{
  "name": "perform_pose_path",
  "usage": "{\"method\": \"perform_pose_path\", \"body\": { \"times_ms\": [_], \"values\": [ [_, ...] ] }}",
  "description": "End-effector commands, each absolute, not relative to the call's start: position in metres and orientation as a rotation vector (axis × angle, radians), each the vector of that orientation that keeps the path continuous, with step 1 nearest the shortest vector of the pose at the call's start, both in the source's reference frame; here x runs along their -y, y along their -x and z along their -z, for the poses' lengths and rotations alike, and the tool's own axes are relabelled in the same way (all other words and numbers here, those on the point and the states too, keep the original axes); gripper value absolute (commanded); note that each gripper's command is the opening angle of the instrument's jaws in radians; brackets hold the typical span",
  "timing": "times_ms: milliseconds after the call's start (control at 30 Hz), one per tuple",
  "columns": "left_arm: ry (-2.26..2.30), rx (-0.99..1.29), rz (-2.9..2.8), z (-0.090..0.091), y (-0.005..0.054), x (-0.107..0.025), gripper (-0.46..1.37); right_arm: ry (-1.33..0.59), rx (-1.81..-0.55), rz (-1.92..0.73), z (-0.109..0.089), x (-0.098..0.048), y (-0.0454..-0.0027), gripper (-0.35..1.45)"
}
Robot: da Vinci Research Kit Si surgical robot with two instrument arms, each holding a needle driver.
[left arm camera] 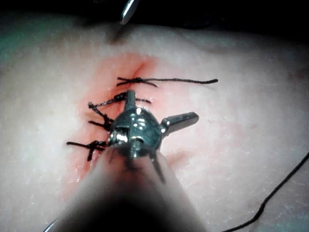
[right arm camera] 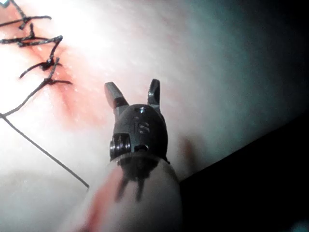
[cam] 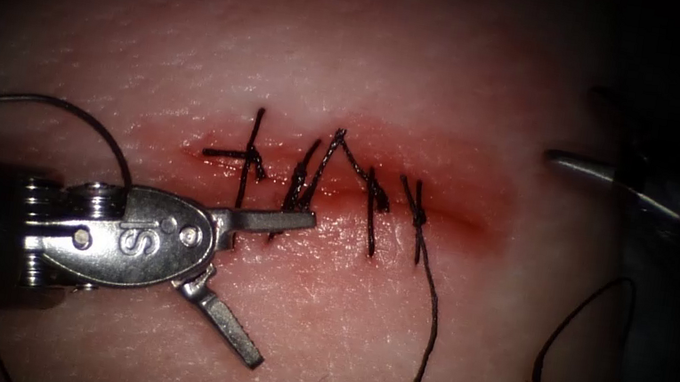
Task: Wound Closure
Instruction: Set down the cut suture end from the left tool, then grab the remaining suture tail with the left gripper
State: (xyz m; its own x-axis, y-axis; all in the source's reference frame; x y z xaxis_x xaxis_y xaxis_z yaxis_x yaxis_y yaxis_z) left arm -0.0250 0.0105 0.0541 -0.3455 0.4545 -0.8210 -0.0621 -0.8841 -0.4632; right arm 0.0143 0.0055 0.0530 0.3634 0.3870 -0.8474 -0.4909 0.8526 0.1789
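The pale, pink pork-belly tissue (cam: 399,38) carries a reddened cut (cam: 339,195) crossed by dark thread stitches (cam: 373,209). The left steel tool (cam: 268,284) gapes wide, empty, its upper jaw touching the stitches and possibly snagging one; the right tool (right arm camera: 134,93), parted and empty, hovers well away.

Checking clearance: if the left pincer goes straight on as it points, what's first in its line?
Likely the stitches over the cut: the left pincer is open, its upper jaw already at them. Height above the tissue is unclear.
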Motion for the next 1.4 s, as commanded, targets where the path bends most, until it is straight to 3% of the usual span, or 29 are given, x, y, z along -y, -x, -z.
{"method": "perform_pose_path", "body": {
  "times_ms": [33,333,467,633,700,833,1400],
  "values": [
    [1.587,0.489,-2.297,-0.0543,0.0250,-0.0106,0.68,0.117,-1.068,-0.524,-0.0531,-0.0056,-0.0144,1.08],
    [1.678,0.406,-2.406,-0.0544,0.0252,-0.0106,0.43,0.147,-1.114,-0.398,-0.0543,-0.0070,-0.0149,1.08],
    [1.691,0.379,-2.428,-0.0544,0.0256,-0.0104,0.48,0.149,-1.147,-0.317,-0.0546,-0.0073,-0.0151,1.10],
    [1.701,0.379,-2.436,-0.0542,0.0266,-0.0100,0.75,0.137,-1.213,-0.180,-0.0546,-0.0074,-0.0160,1.11],
    [1.704,0.364,-2.445,-0.0542,0.0270,-0.0098,0.67,0.126,-1.229,-0.129,-0.0546,-0.0074,-0.0163,1.11],
    [1.705,0.355,-2.451,-0.0541,0.0277,-0.0092,0.75,0.118,-1.265,-0.081,-0.0547,-0.0075,-0.0166,1.09],
    [1.723,0.337,-2.478,-0.0545,0.0319,-0.0060,0.67,0.099,-1.324,-0.029,-0.0547,-0.0074,-0.0177,1.06]
  ]
}}
